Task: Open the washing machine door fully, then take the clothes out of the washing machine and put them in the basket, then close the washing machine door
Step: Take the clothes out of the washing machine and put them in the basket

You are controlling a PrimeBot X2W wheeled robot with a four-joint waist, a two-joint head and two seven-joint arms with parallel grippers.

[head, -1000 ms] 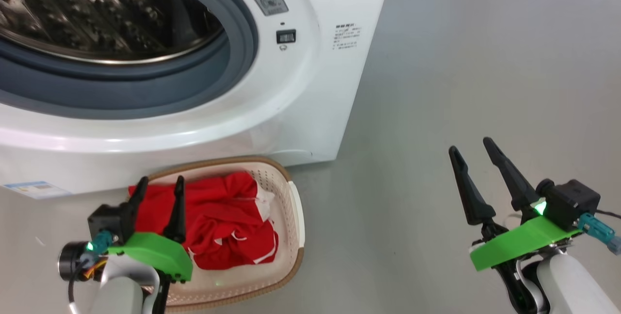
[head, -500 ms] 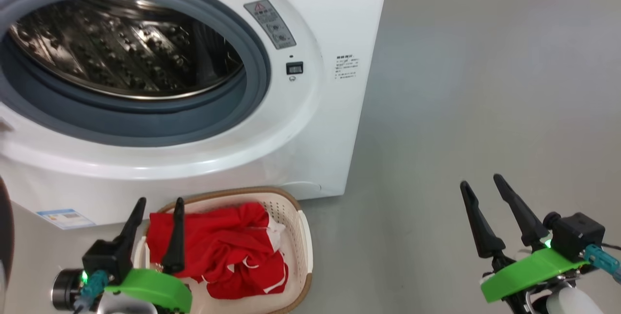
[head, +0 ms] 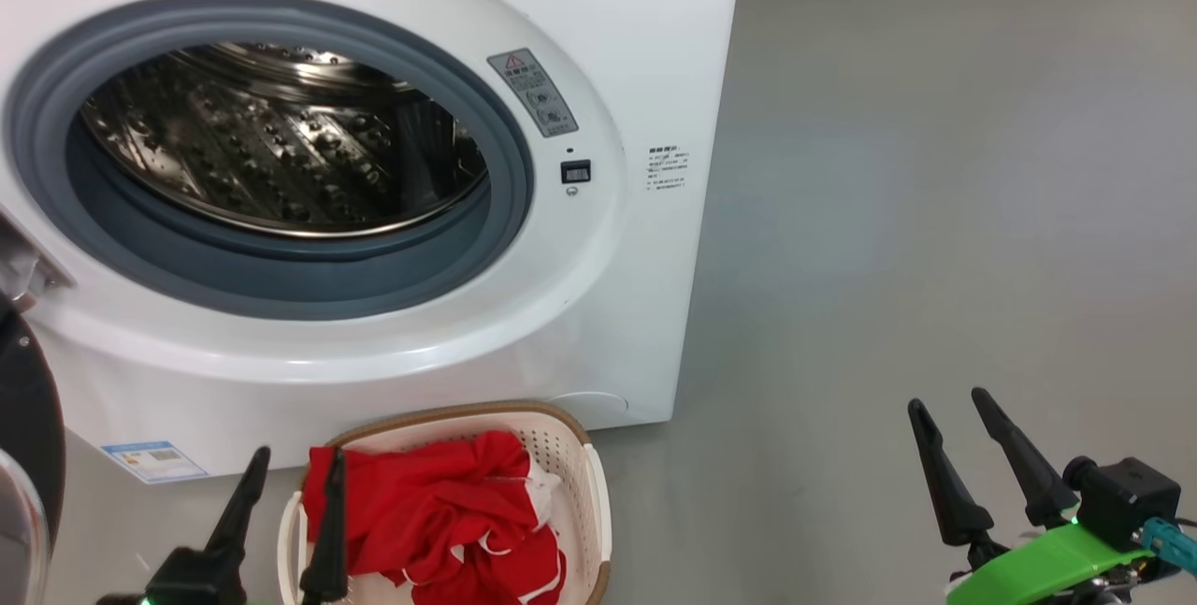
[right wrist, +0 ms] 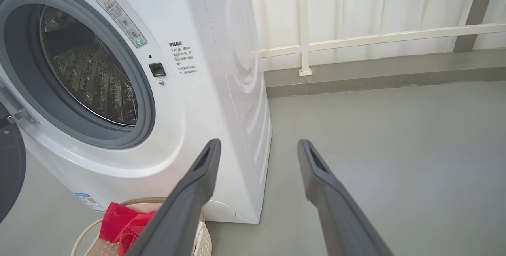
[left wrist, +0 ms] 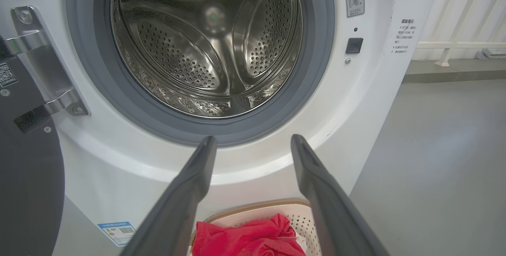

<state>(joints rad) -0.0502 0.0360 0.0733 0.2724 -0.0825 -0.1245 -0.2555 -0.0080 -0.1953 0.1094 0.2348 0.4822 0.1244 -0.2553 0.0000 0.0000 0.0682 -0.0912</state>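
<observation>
A grey floor [head: 935, 165] ran back to a white railed wall [right wrist: 355, 38]. The washer [head: 636, 25] stood on it, steel drum exposed, its door [left wrist: 23, 169] standing open on the left. At the washer's foot sat the basket [head: 570, 455], with the clothes [head: 439, 511] heaped inside just beyond the left gripper [head: 299, 452], whose fingers were spread wide and empty. The right gripper [head: 947, 397], equally wide, hovered well apart over the floor.

Warning-triangle label [head: 532, 93] on washing machine [head: 645, 25]

The washing machine [head: 617, 324] gapes, its steel drum [head: 281, 156] showing. The red clothes [head: 439, 521] lie heaped in the basket [head: 570, 451] on the floor before it. The left gripper [head: 297, 455] and right gripper [head: 947, 399] flank it, jaws spread.
</observation>
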